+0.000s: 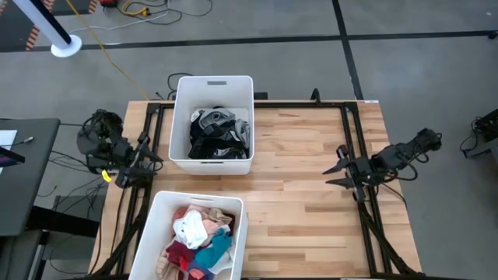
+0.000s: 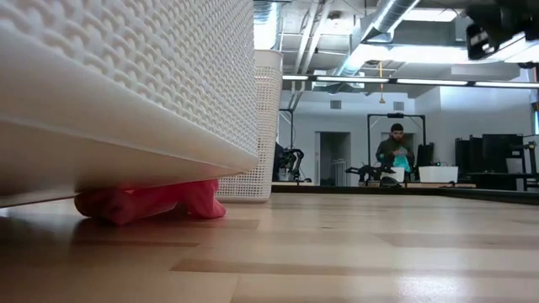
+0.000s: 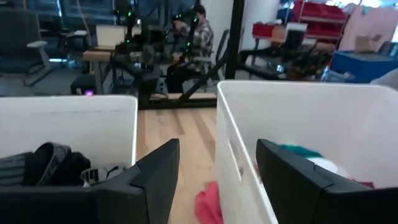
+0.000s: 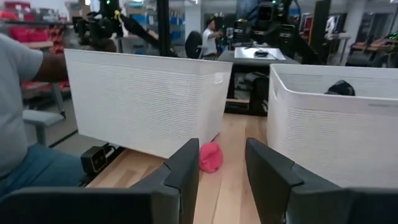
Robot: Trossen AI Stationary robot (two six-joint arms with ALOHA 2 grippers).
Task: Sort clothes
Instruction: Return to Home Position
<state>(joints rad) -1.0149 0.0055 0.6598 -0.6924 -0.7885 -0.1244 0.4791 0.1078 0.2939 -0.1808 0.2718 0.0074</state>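
Sorting looks nearly done: dark clothes fill the far bin, coloured clothes the near bin. You have one pink piece left out, lying on the table between the bins and tucked against the near bin's foot. The left gripper and right gripper hang at opposite table edges, fingers spread, holding nothing.

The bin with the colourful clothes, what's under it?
A pink garment sticks out from under the bin at its bottom edge, on the table. How far it runs underneath is hidden by the bin.
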